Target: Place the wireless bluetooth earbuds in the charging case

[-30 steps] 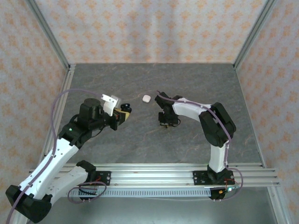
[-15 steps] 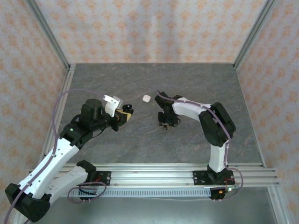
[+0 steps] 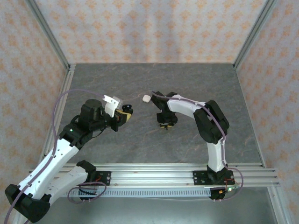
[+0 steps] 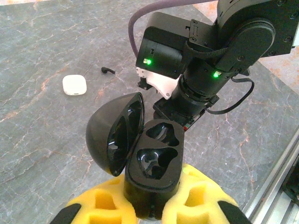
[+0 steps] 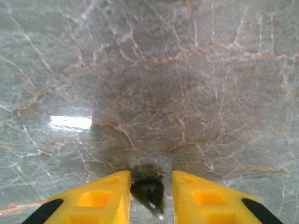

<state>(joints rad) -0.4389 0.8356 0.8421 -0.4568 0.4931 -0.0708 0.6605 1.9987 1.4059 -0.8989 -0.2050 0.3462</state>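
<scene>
Right gripper (image 5: 150, 181) nudged toward 9 o'clock, open around a bud (image 5: 148, 193); left gripper (image 4: 154, 205) clamps the open case (image 4: 152, 163), so line up slowly.

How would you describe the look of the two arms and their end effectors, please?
The left arm and right arm have white links, black joints and a lilac cable each. The left end effector and right end effector have yellow fingers with black patches. Green lights glow on the right wrist.

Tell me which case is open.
The black case, gripped by the left end effector: lid swung back, both sockets showing. The white case lies closed on the table.
</scene>
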